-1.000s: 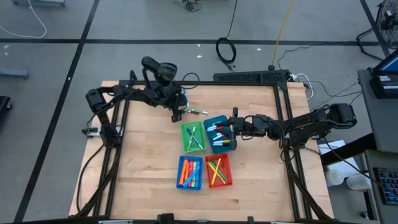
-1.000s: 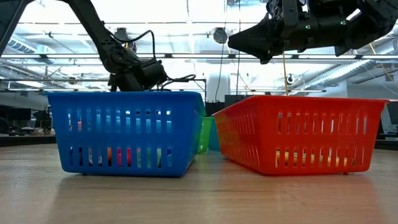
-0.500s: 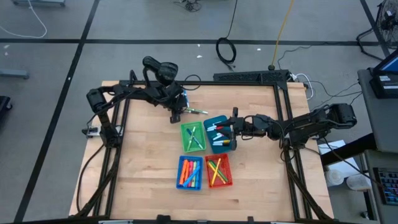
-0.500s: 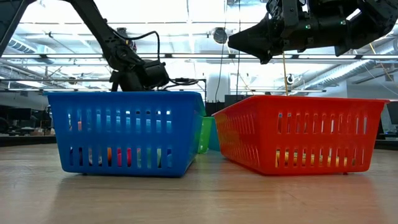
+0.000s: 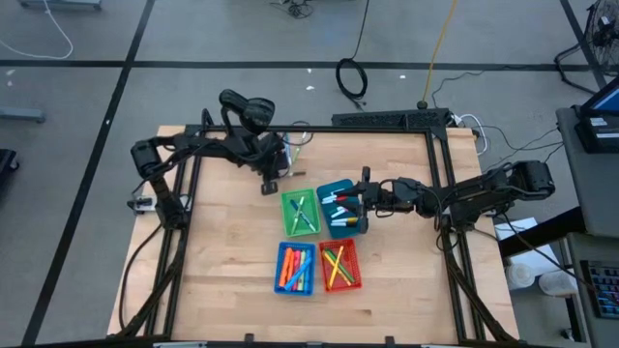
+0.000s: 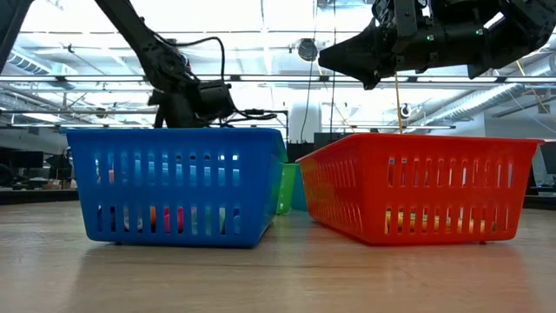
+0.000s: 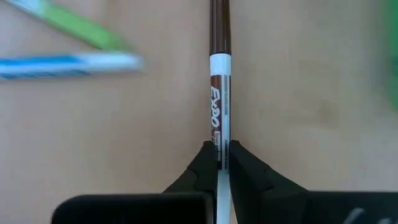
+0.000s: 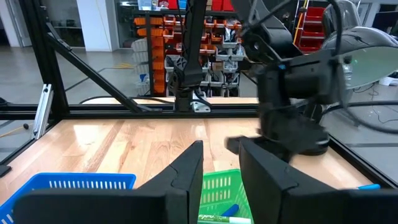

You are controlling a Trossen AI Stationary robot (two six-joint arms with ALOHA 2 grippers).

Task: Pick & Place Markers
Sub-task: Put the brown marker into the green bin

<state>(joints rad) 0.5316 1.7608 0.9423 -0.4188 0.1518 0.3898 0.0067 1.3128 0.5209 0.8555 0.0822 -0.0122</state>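
Our left gripper [image 7: 218, 163] clenches a brown-capped white marker [image 7: 219, 99] between its fingertips, above the table [image 7: 298, 93]. Our right gripper [image 8: 221, 163] hovers released over the teal bin [image 5: 340, 208].

Overhead looks straight down; low camera faces level across the table [image 5: 222, 280]; wrists sit close

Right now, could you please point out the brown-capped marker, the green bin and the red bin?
brown-capped marker [image 7: 219, 93]: left wrist view, on its white barrel.
green bin [image 5: 286, 215]: high view, on its left wall.
red bin [image 6: 417, 187]: low view, on its slotted front wall.
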